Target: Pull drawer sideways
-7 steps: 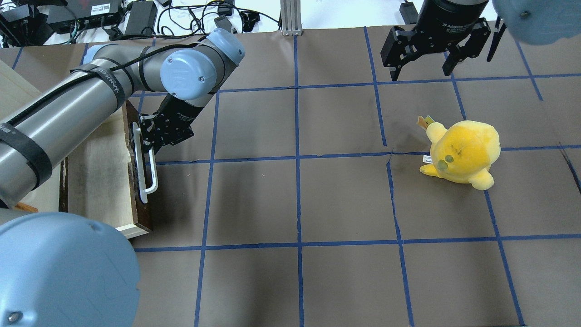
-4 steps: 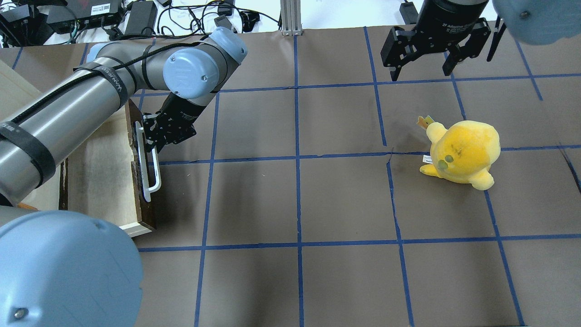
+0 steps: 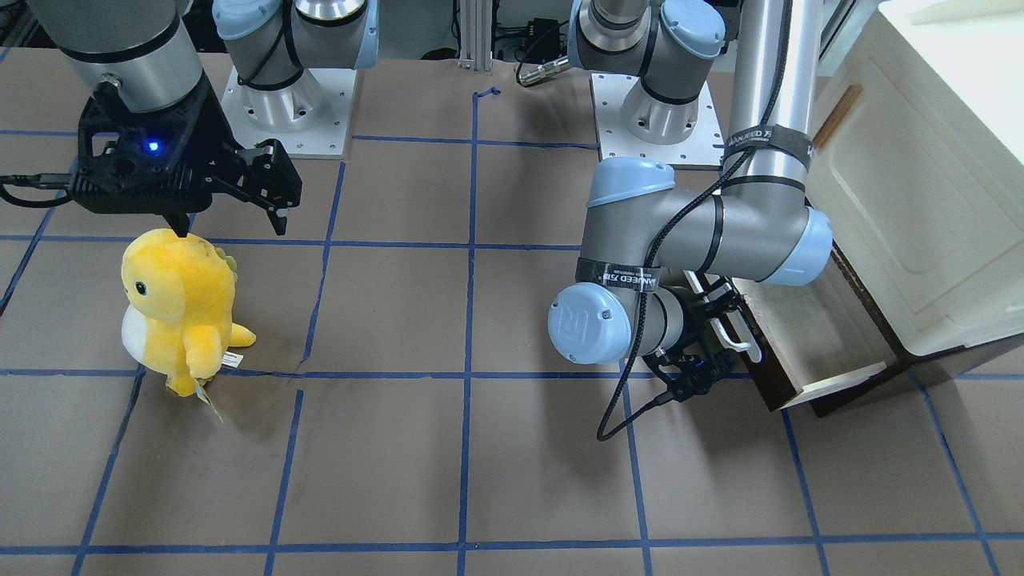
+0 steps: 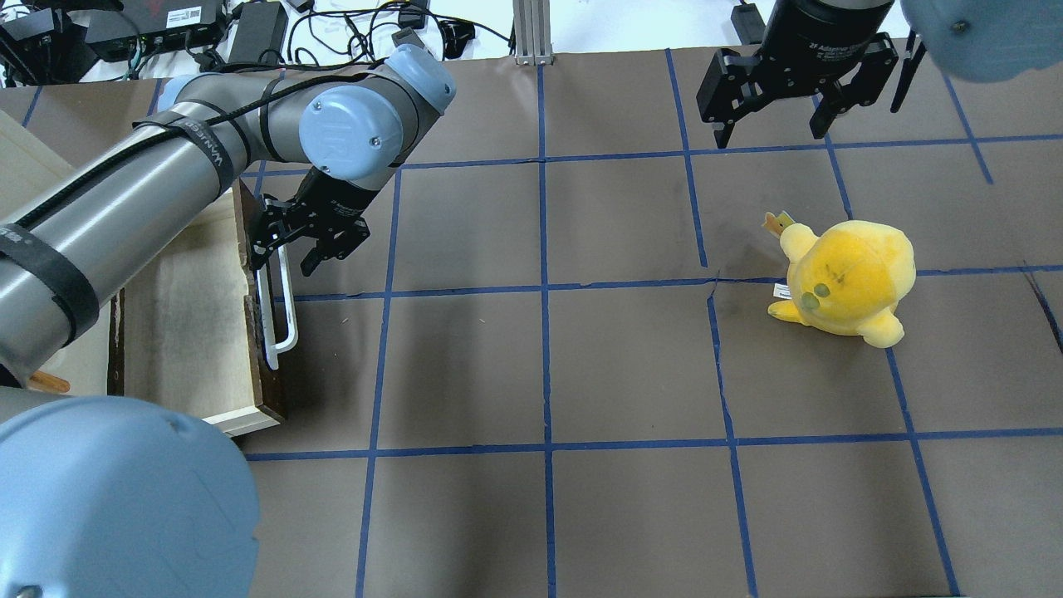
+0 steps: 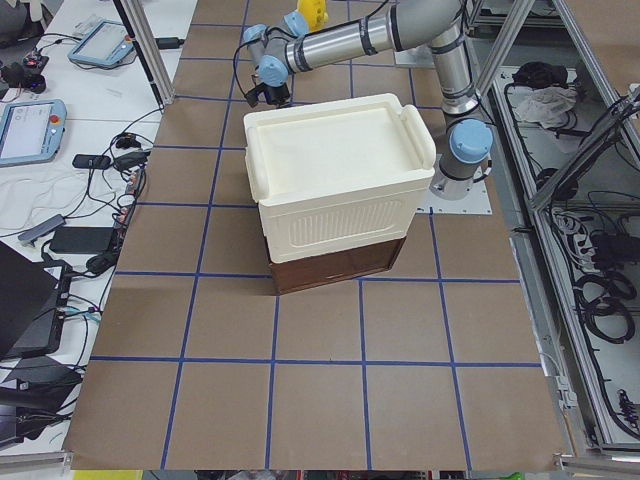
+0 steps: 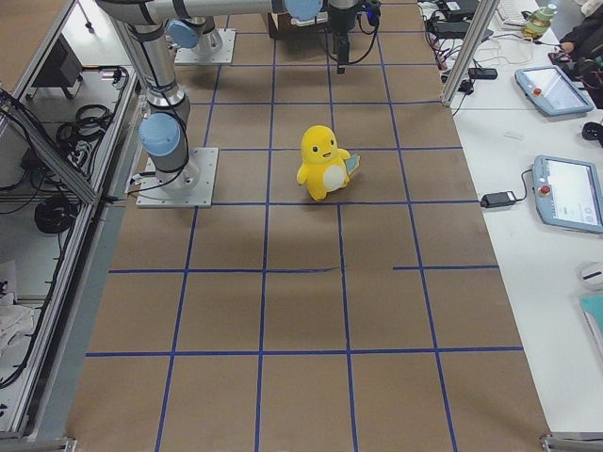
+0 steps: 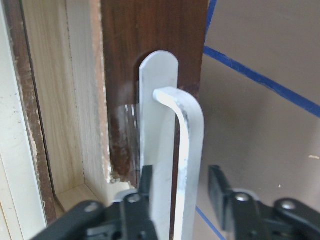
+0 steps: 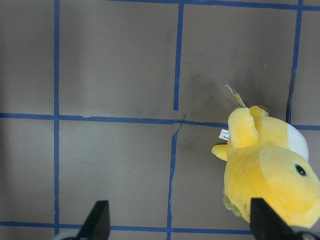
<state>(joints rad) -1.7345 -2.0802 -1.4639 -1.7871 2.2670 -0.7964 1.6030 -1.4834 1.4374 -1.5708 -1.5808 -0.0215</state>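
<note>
The drawer (image 4: 183,324) is pulled out of the cabinet toward the table's middle, with pale wood bottom and sides and a dark brown front panel (image 4: 267,390). Its white bar handle (image 4: 281,311) runs along the front. My left gripper (image 4: 284,256) is open and straddles the far end of the handle. In the left wrist view the handle (image 7: 187,130) stands between the two black fingers (image 7: 145,187) with a gap on each side. The drawer also shows in the front-facing view (image 3: 808,336). My right gripper (image 4: 770,137) is open and empty at the far right, above the table.
The cream-white cabinet (image 3: 920,184) stands at the table's left end, over the drawer. A yellow plush toy (image 4: 847,278) stands on the right half, just in front of my right gripper. Blue tape lines grid the brown table (image 4: 540,374).
My left gripper, shut on the handle a second ago, pulled the drawer slightly further out, then opened and slid to the handle's far end. The right arm has not moved.
</note>
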